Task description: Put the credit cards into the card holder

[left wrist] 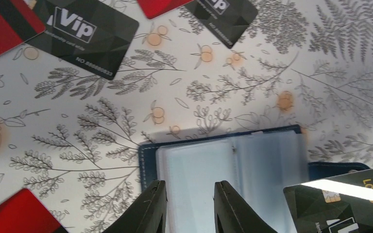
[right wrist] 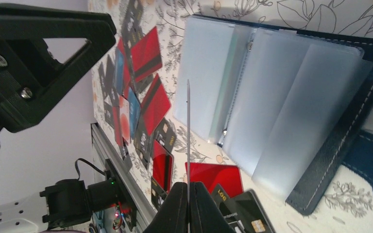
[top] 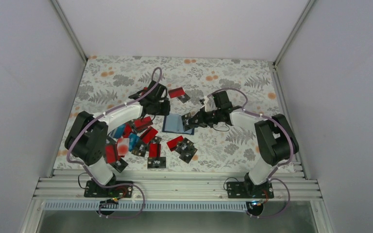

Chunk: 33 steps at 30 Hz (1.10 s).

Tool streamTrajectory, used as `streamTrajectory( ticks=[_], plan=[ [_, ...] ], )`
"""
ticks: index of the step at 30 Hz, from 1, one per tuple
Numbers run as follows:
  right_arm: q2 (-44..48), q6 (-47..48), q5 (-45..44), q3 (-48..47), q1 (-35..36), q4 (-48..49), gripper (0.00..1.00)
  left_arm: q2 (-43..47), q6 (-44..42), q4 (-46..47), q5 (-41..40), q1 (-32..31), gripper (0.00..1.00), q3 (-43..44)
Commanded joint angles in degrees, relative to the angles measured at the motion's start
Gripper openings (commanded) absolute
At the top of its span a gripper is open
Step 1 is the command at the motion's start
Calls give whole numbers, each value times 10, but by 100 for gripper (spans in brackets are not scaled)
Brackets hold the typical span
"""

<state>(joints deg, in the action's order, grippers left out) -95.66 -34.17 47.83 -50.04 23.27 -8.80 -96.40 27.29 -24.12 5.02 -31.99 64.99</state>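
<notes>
The card holder (top: 173, 124) lies open mid-table, its clear sleeves facing up; it also shows in the left wrist view (left wrist: 233, 162) and the right wrist view (right wrist: 277, 97). My left gripper (top: 162, 108) is open, its fingers (left wrist: 153, 208) spread over the holder's left page. My right gripper (top: 192, 120) is shut on a black credit card, seen edge-on (right wrist: 188, 131) and upright beside the holder's right edge; its face shows in the left wrist view (left wrist: 340, 204). Several red and black credit cards (top: 143, 138) lie scattered at front left.
More cards lie near the holder: a red and black one behind it (top: 178, 93), a few in front (top: 182, 145). Black VIP cards (left wrist: 85, 36) lie beyond the left gripper. The metal rail (top: 175, 187) runs along the table's near edge.
</notes>
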Motion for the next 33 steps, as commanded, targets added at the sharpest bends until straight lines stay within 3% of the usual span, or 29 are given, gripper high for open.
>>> streamTrajectory(
  ticks=[1, 14, 33],
  plan=[
    [-38, 15, 8, -31, 14, 7, 4, -20, -27, 0, 11, 12, 26, 13],
    [-113, 8, 8, -58, 22, 15, 4, -60, -32, 10, 19, 32, 21, -20],
    [-123, 13, 25, -76, 25, 18, 4, -89, -23, 38, 61, 48, 17, -56]
  ],
)
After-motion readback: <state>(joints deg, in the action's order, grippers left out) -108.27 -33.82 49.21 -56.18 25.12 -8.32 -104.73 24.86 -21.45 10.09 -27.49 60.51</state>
